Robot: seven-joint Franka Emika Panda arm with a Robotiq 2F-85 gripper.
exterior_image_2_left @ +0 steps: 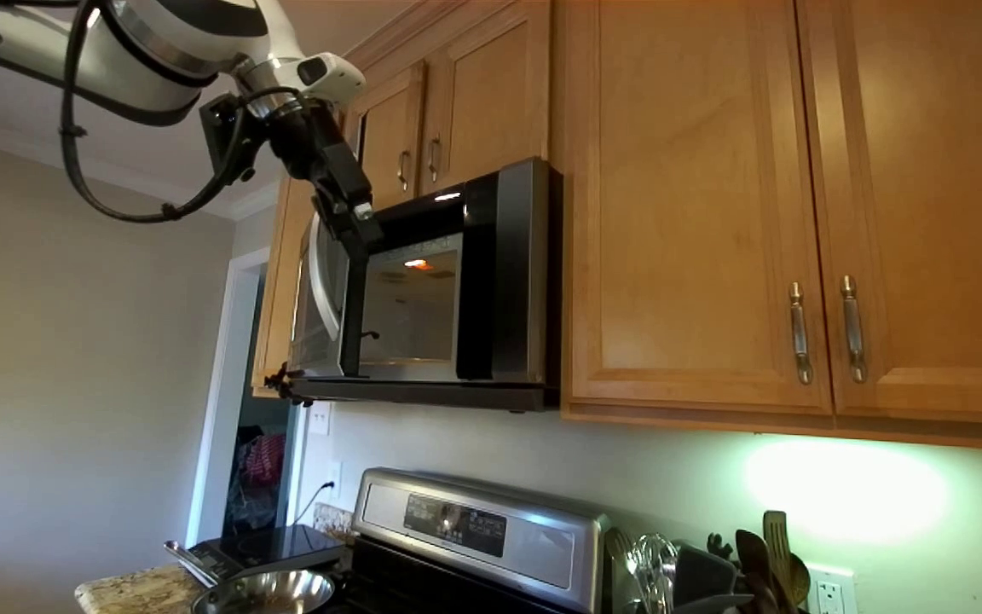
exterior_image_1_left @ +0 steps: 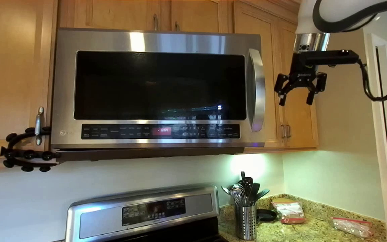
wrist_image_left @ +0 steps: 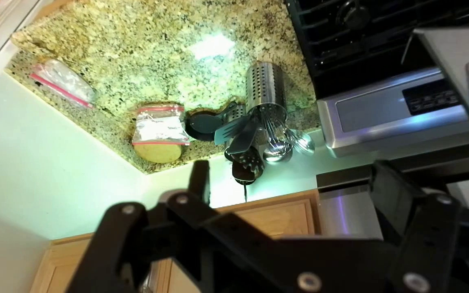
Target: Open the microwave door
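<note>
The microwave door (exterior_image_1_left: pixel 160 87) has a dark window and a curved steel handle (exterior_image_1_left: pixel 258 90) at its right. The door stands partly open: its handle side juts out past the dark microwave base (exterior_image_1_left: pixel 146 154). In an exterior view the handle (exterior_image_2_left: pixel 323 281) sits left of the dark opening (exterior_image_2_left: pixel 481 290). In the wrist view a steel panel (wrist_image_left: pixel 450 49), apparently the door, juts in at the upper right. My gripper (exterior_image_1_left: pixel 296 99) is open, empty and pointing down, right of the handle and apart from it. In an exterior view the gripper (exterior_image_2_left: pixel 359 239) overlaps the microwave front. The wrist view shows its spread fingers (wrist_image_left: pixel 295 183).
Wooden cabinets (exterior_image_1_left: pixel 301 117) flank the microwave. A black flexible clamp (exterior_image_1_left: pixel 29 154) grips the left cabinet edge. Below are the stove panel (exterior_image_1_left: pixel 143 211), a utensil holder (exterior_image_1_left: pixel 246 222) and plastic bags (exterior_image_1_left: pixel 289 211) on the granite counter. A pan (exterior_image_2_left: pixel 269 593) sits by the stove.
</note>
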